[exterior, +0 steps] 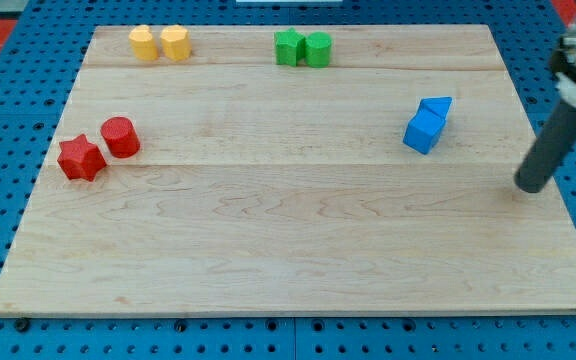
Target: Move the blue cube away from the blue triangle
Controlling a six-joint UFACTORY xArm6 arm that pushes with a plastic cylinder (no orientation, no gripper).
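The blue cube [423, 131] lies on the wooden board at the view's right, touching the blue triangle [437, 106], which sits just above and to the right of it. My tip [530, 186] is at the board's right edge, below and to the right of both blue blocks, well apart from them. The dark rod slants up to the view's top right corner.
A red star [80, 158] and a red cylinder [120, 136] lie at the left. Two yellow blocks [159, 43] sit at the top left. Two green blocks [303, 48] sit at the top middle. The wooden board [288, 230] lies on a blue pegboard.
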